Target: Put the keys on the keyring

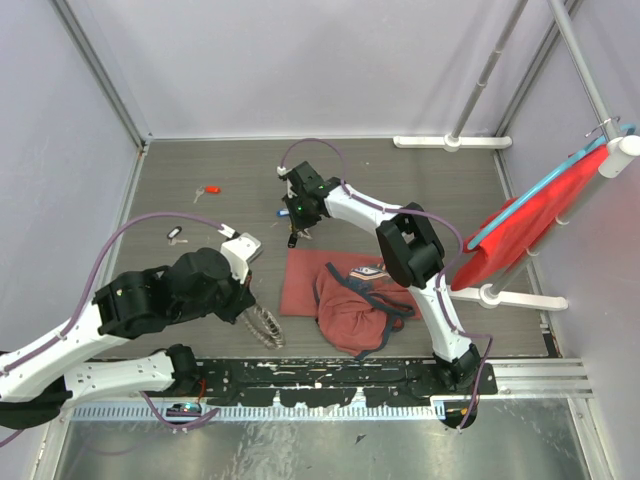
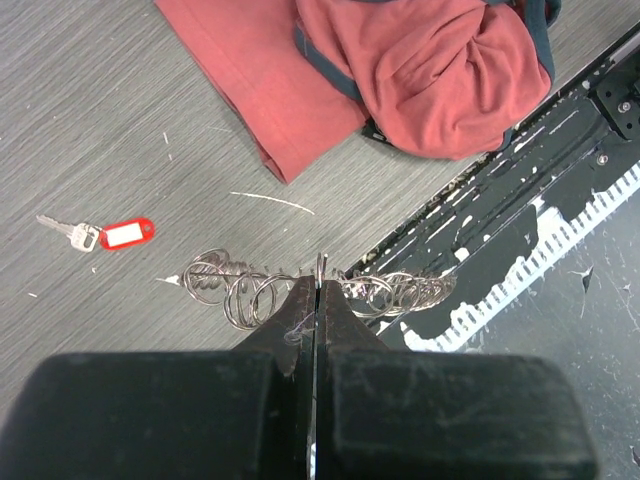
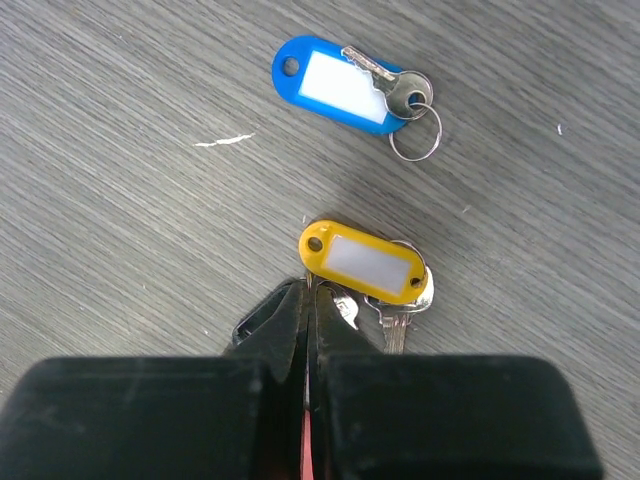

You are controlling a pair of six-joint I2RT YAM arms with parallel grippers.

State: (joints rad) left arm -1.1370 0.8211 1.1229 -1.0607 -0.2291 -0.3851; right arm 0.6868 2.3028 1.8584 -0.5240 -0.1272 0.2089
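- My left pincer (image 2: 318,288) is clamping fully shut on the keyring (image 2: 245,292). The wire is passing between the tips, with coils of small rings fanning out to both sides.
- The keyring is hanging high near the table's (image 1: 420,180) near edge, just left of the cloth bag (image 1: 350,305).
- My right pincer (image 3: 308,298) is closing tight, tips down at the yellow key (image 3: 365,262), touching the tag's lower left corner.
- The yellow key's tag is lying crosswise to my jaw line. Its blade is pointing back toward me, just right of the tips.
- I am judging that the right arm is the nearer 1 for this key, and for the blue key (image 3: 340,85) lying just beyond it.
- From the right pincer, the keyring is lying toward the near edge and to my left, so the carry is heading that way.
- The red key (image 2: 112,234) is resting apart on the left side, nearer my left arm.
- I am failing to make out whether the right tips are pinching the key's small ring or only metal beside it, since my own fingers are covering that spot. A dark shape left of the tips is also going unidentified.
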